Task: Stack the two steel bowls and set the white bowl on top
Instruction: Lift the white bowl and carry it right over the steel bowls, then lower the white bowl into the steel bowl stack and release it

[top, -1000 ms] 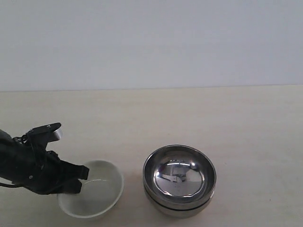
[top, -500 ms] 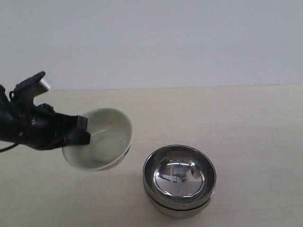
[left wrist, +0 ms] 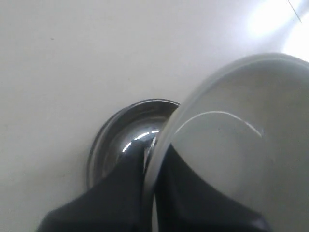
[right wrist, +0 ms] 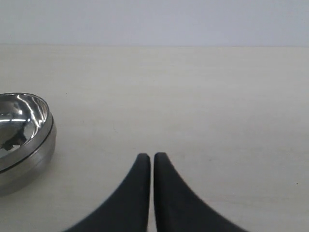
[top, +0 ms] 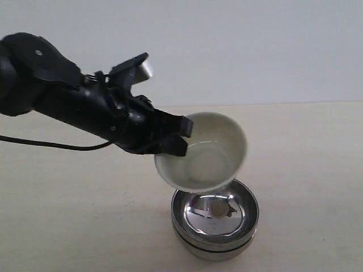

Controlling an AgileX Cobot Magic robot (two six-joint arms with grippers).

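- left gripper (top: 182,137) pinches white bowl (top: 207,156) rim, bowl tilted, in air above stacked steel bowls (top: 215,229)
- right gripper (right wrist: 152,162) pressed together over worktop (right wrist: 217,96), away from the stack

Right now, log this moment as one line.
steel bowls: stacked | white bowl: tilted, over stack, not seated | left gripper: shut on white bowl rim | right gripper: shut, empty, apart from stack
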